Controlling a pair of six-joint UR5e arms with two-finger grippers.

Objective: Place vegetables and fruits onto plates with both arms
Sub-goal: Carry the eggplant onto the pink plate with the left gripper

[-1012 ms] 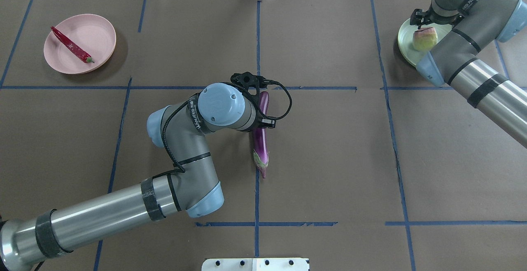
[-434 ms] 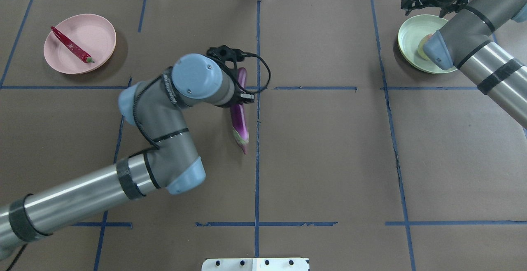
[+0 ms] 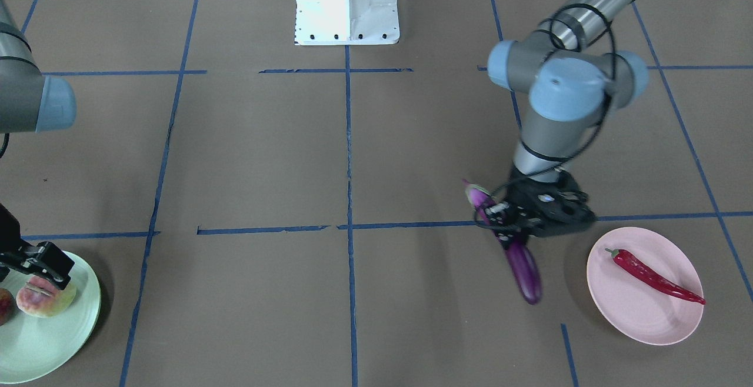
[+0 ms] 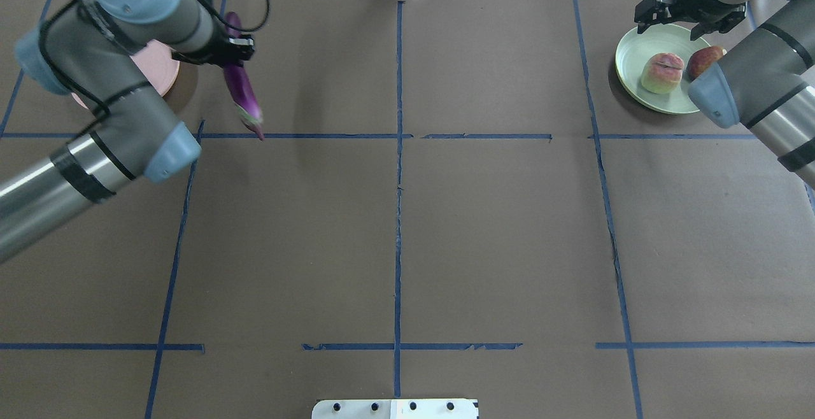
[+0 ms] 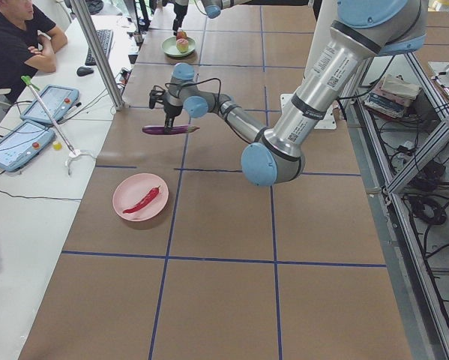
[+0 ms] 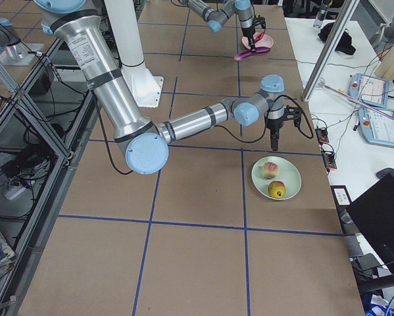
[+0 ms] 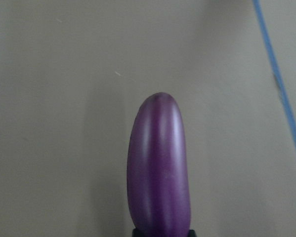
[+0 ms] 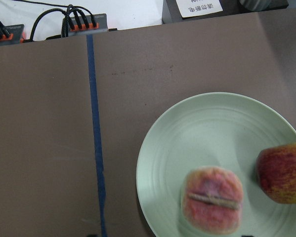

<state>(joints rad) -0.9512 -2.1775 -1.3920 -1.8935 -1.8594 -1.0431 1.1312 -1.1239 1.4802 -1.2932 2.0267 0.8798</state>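
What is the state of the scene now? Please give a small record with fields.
left gripper: shut on eggplant, held above the table
pink plate: holds red chili pepper
green plate: holds slit fruit and round fruit
right gripper: jaws open, empty, over the green plate's far rim
left to do: eggplant onto pink plate

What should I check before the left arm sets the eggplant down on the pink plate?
1. Eggplant held by left gripper: ok.
2. Eggplant over pink plate: not ok, still beside it.
3. Room beside chili pepper: ok.
4. Right gripper clear of the left arm's path: ok, far off by the green plate.
5. Both fruits on the green plate: ok.
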